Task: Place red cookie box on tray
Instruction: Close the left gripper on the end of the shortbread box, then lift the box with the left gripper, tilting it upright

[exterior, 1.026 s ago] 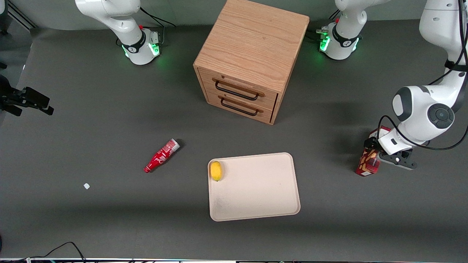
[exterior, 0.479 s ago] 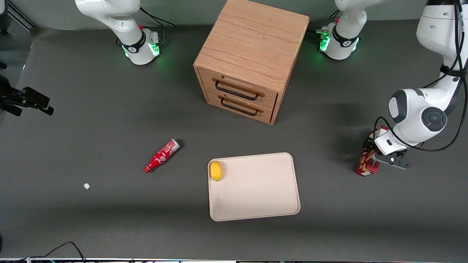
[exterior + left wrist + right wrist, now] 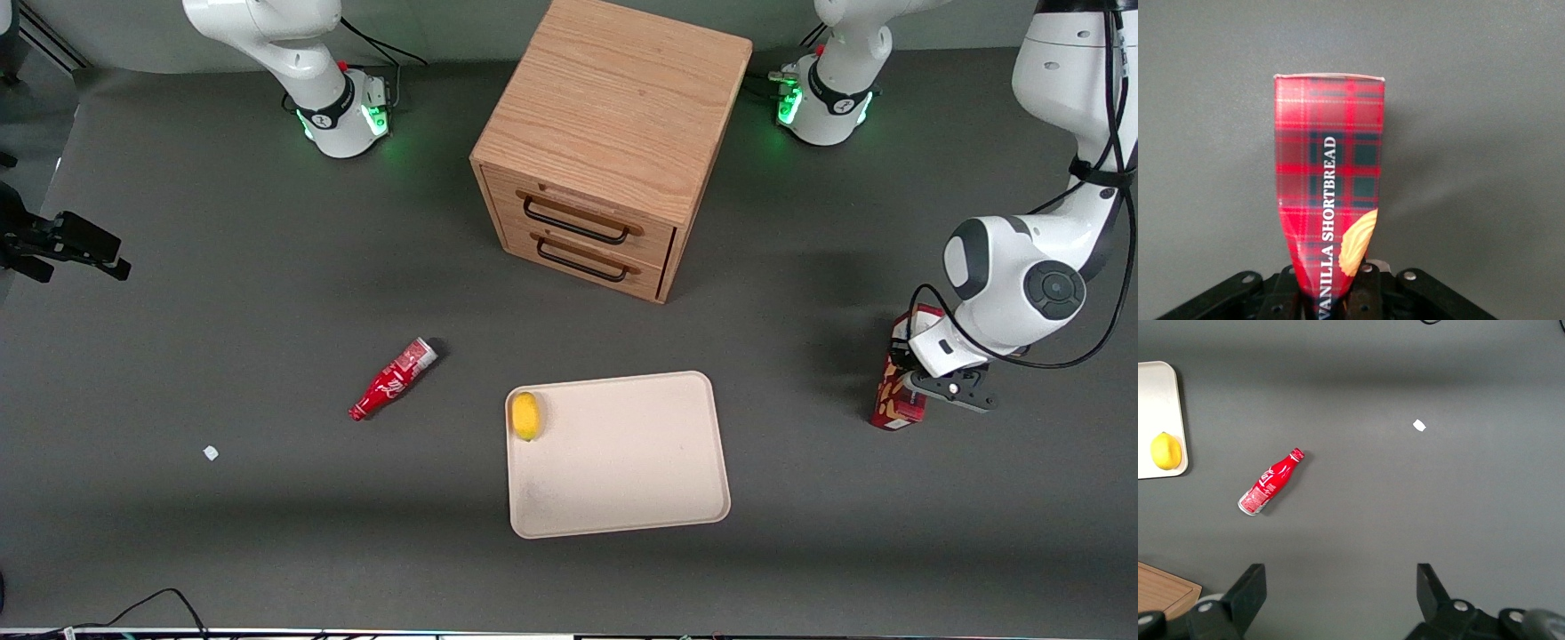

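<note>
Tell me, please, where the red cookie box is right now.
The red cookie box is toward the working arm's end of the table, apart from the tray, gripped at one end by the left hand.

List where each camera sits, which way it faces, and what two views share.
Front view: high over the table, facing the arm bases; shows the cabinet, tray, lemon, red bottle, and the gripper at the red cookie box toward the working arm's end.
Left wrist view: looks along the gripper, shut on the box.
Right wrist view: looks down; parked fingers show.
Shared: bottle, lemon, tray corner appear in front and right wrist views.
</note>
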`<act>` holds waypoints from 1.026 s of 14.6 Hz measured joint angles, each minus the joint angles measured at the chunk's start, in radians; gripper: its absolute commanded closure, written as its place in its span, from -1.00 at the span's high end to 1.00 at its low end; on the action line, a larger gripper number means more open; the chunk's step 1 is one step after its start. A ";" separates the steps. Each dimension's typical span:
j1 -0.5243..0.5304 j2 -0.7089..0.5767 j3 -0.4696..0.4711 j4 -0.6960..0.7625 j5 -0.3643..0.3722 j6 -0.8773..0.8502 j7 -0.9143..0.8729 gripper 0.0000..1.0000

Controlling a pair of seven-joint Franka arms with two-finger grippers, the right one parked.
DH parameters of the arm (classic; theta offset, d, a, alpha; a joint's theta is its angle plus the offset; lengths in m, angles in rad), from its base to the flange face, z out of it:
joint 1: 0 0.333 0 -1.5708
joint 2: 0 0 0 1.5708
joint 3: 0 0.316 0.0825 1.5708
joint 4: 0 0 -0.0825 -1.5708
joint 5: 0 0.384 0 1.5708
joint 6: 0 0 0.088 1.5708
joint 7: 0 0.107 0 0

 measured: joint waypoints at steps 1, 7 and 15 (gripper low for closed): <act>0.000 -0.002 0.001 0.004 0.000 -0.013 0.000 -1.00; -0.002 -0.108 -0.003 0.134 -0.058 -0.283 -0.027 -1.00; -0.113 -0.143 -0.073 0.475 -0.108 -0.672 -0.371 -1.00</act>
